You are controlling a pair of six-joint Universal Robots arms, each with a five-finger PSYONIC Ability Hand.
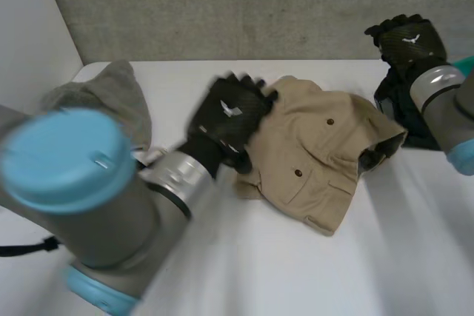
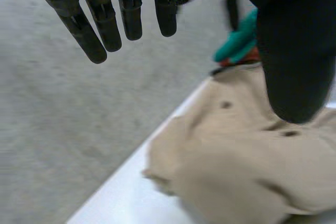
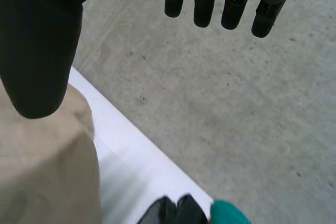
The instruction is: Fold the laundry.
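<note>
A tan button shirt (image 1: 315, 155) lies crumpled and loosely spread out in the middle of the white table (image 1: 385, 257). My left hand (image 1: 229, 115) hovers over the shirt's left edge. In its wrist view the left hand (image 2: 105, 22) is open with straight fingers, holding nothing, and the shirt (image 2: 252, 166) lies below it. My right hand (image 1: 406, 38) is raised above the table's back right, apart from the shirt. The right hand (image 3: 233, 6) is open and empty too, with a corner of the shirt (image 3: 42, 171) under its thumb.
A grey garment (image 1: 104, 94) is heaped at the back left of the table. A black garment (image 1: 400, 120) and a teal one (image 1: 466, 66) lie at the right edge, behind my right arm. A grey wall (image 3: 236, 103) lies beyond the table's far edge.
</note>
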